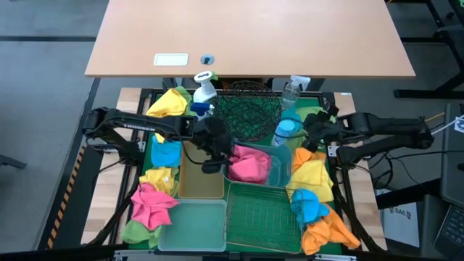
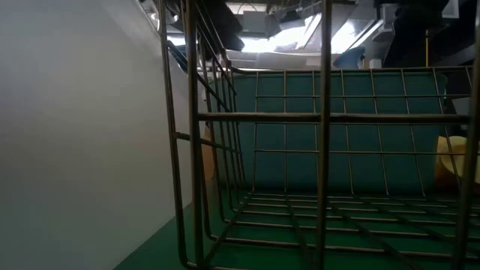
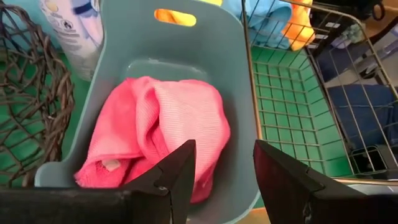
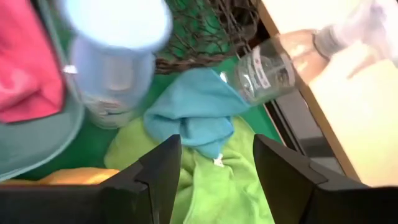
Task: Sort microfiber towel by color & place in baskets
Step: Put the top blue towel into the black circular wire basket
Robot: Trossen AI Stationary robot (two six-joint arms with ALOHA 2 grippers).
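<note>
A pink towel lies crumpled on the floor of the teal bin. My left gripper stands open above the bin's rim, over the towel, with nothing between its fingers; in the high view it is at the bin's left side. My right gripper is open above a blue towel that lies on a green towel at the table's far right, beside the black wire-mesh basket. It touches neither.
The amber bin, the pale-green bin and the green wire basket fill the near middle. Loose towels lie along the left and right sides. Spray bottles stand by the mesh basket.
</note>
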